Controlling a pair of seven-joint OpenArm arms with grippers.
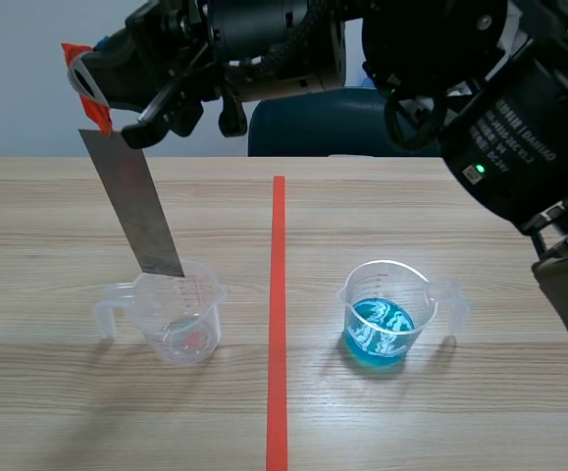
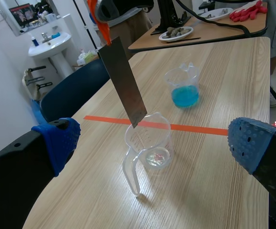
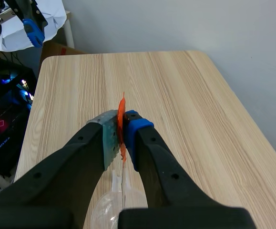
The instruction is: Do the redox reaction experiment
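Right claw point(image 3: 122, 138) pinches metal strip point(image 1: 131, 201) — seemingly just above clear beaker point(image 1: 180, 324), blue beaker point(image 1: 382, 314) apart — left claw point(image 2: 153, 142) wide.

Dark blue chair point(image 1: 313, 128) behind table point(image 1: 460, 422)

From between the arms, the scene view looks across the surface point(image 1: 68, 412). The left wrist view, from the side, shares its clear cup point(image 2: 152, 148) and blue cup point(image 2: 184, 90); the right looks steeply down past its gripper point(image 3: 122, 138).

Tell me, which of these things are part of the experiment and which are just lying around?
For the job:
metal strip
clear cup
cup of blue liquid

Lying about:
chair
sink
plate
red gloves
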